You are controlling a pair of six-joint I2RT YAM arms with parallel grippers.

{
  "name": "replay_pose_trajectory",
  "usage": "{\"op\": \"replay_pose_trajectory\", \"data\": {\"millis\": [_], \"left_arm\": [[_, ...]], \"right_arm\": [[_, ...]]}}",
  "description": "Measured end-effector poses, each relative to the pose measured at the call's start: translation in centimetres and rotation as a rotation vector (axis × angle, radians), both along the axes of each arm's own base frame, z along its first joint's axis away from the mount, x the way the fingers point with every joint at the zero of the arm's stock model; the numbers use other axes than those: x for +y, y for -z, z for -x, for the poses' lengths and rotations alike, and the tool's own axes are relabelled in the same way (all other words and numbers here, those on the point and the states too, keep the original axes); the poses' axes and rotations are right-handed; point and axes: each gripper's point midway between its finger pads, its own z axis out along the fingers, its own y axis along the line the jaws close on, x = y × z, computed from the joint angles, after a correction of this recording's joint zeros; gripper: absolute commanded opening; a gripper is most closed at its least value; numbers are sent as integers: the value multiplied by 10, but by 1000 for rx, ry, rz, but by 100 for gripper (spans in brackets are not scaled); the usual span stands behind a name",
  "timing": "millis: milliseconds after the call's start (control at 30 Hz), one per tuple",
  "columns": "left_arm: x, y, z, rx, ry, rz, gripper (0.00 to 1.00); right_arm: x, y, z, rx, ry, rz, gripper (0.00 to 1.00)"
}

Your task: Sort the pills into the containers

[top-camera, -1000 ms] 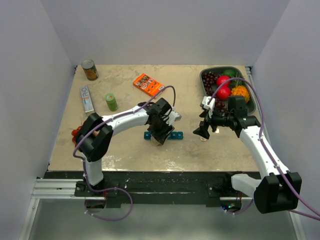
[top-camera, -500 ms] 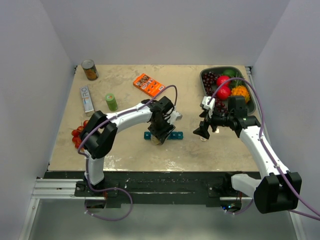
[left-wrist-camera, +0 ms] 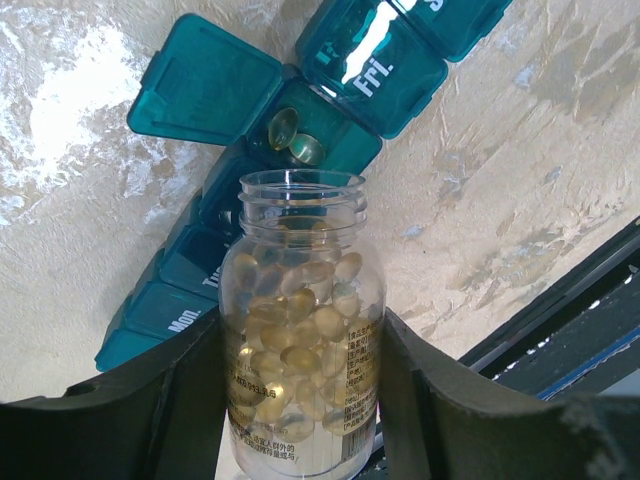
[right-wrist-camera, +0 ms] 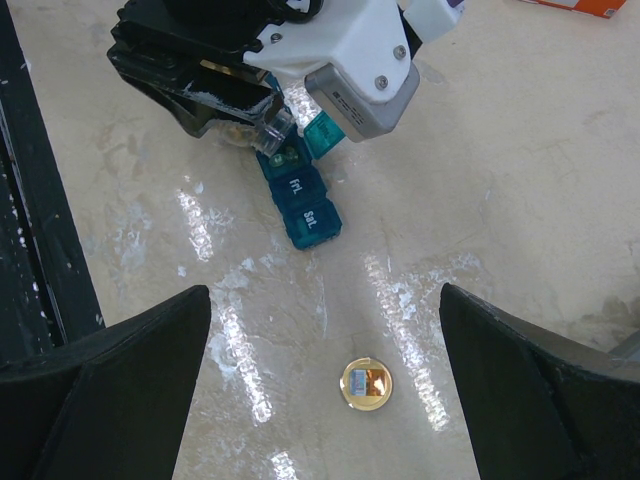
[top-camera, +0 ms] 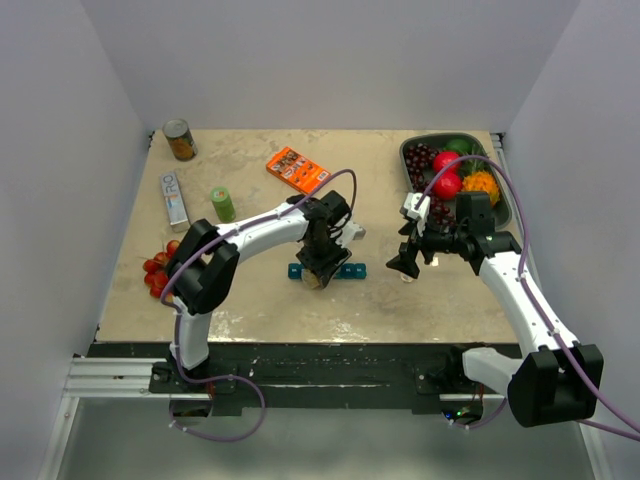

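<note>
The left gripper [left-wrist-camera: 300, 385] is clamping a clear pill bottle [left-wrist-camera: 300, 330] at mid-width, fingers on both sides of the label. The bottle is tipping mouth-first over the teal pill organizer [left-wrist-camera: 385, 65]. The organizer is lying flat on the table [top-camera: 250, 300] near centre, directly under the gripper.

One compartment [left-wrist-camera: 318, 128] is standing open with its lid [left-wrist-camera: 205, 90] folded out toward 10 o'clock and two yellow softgels [left-wrist-camera: 292, 135] inside.

Likely step: dosing softgels into the open cell. The bottle is very full, so a slow, small tilt is needed, mouth centred on the cell, or several will spill onto closed lids.

The right gripper [top-camera: 405, 265] is hovering spread wide and holding nothing, at 3 o'clock of the organizer, with the gold bottle cap [right-wrist-camera: 363, 384] on the table below it.

Room: bare table toward 6 o'clock before the near edge. The fruit tray [top-camera: 505, 212] at 2 o'clock and the orange packet [top-camera: 298, 169] at 12 o'clock are both well apart.
</note>
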Motion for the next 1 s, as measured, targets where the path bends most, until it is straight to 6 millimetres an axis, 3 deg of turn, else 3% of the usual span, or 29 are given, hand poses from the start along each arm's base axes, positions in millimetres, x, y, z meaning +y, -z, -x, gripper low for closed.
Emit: {"op": "replay_pose_trajectory", "data": {"millis": [567,867,1000], "left_arm": [[-4,-4,-2,-63,3,65,0],[2,-53,15,-291,22,350,0],[5,-65,25,-396,38,487,0]], "right_arm": [[0,0,0,1,-1,2,99],[0,0,0,-8,-7,6,99],[-1,0,0,-19,-12,10,99]]}}
